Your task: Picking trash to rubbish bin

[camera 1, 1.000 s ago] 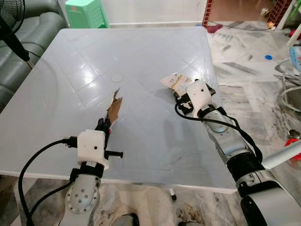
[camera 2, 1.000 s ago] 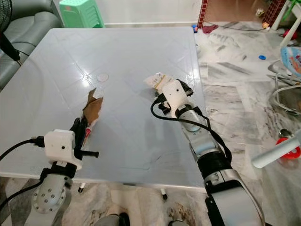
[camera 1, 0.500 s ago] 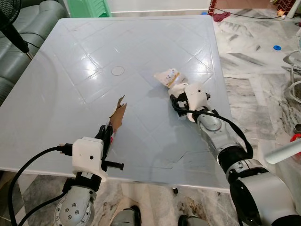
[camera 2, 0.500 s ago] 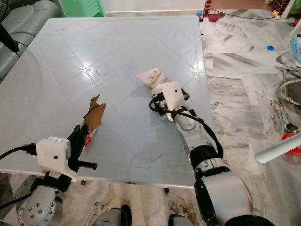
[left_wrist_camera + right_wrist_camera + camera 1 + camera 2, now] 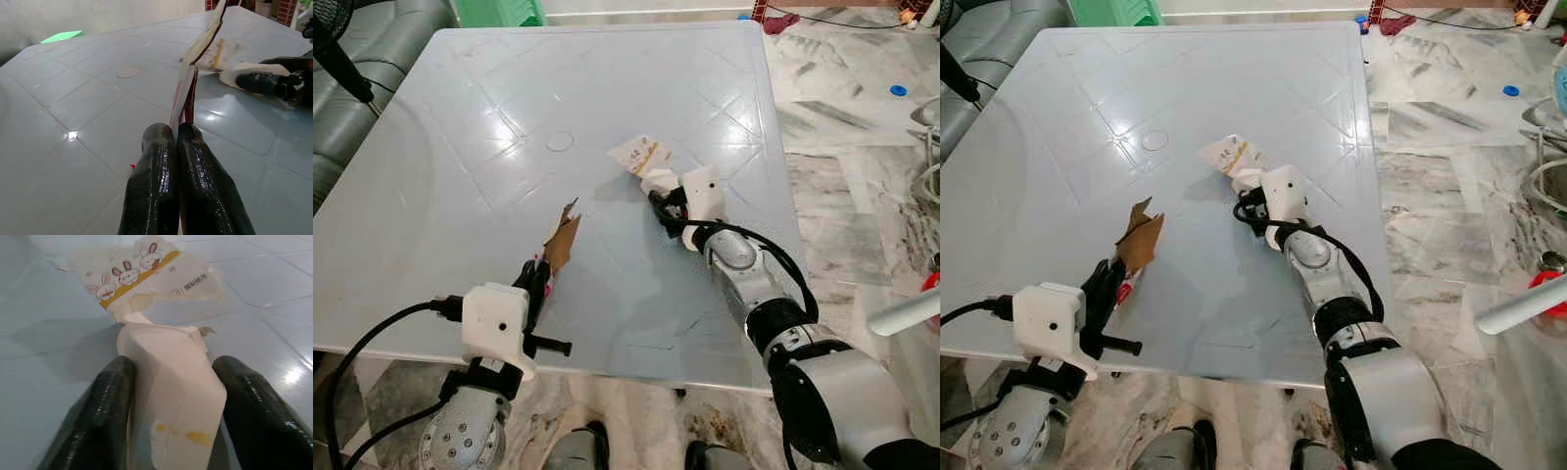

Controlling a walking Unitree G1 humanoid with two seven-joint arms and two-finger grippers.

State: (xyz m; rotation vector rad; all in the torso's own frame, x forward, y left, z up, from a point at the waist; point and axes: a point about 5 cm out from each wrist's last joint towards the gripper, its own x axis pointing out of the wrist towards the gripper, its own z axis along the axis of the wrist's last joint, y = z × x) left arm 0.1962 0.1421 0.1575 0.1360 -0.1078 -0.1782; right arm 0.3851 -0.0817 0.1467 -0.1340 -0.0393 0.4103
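Trash is seen in 2 pieces on the pale grey plastic table point(image 5: 460, 147). At the near left, a torn brown cardboard scrap point(image 5: 561, 238) is pinched upright by the left gripper point(image 5: 532, 284), whose 2 black fingers point(image 5: 161, 196) are pressed together on its lower edge. Toward the right, a crumpled white paper wrapper with rabbit print point(image 5: 156, 357) is held by the right gripper point(image 5: 171, 431), its long axis running straight ahead between the fingers.
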